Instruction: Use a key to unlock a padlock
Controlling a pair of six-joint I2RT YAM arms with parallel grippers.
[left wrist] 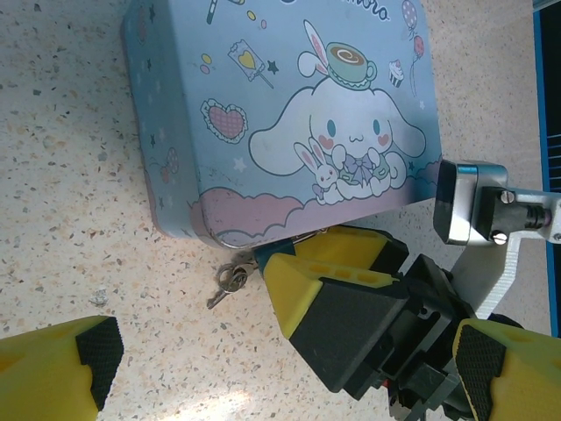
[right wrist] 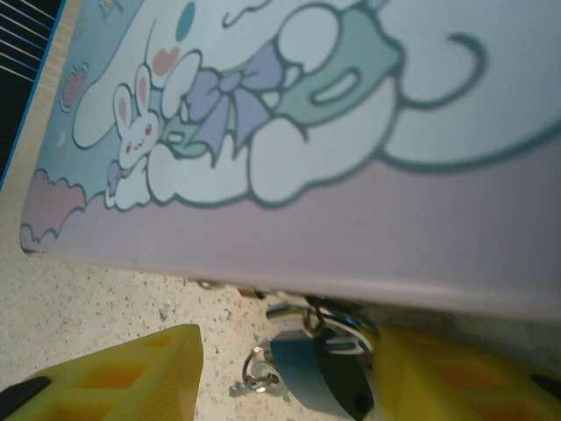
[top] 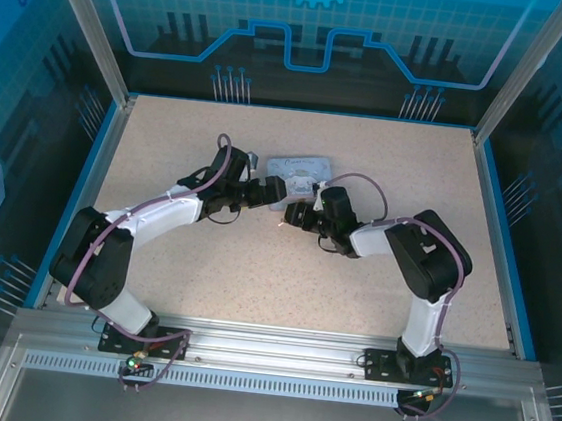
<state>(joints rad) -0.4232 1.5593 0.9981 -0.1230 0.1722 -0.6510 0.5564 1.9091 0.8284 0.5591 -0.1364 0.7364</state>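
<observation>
We judge this an early step: the padlock (right wrist: pixel 320 381) hangs from the tin (left wrist: pixel 263 88) on the side facing the counter's (left wrist: pixel 70 219) near edge, between the right gripper's (right wrist: pixel 289 368) parted fingers, unpinched. The left gripper (left wrist: pixel 280 351) gapes wide. Next comes the right gripper's grip on the padlock.

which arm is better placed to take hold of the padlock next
Right: the right gripper straddles the padlock at the tin's front edge, jaws parted. The left gripper hangs wide open, farther back.
</observation>
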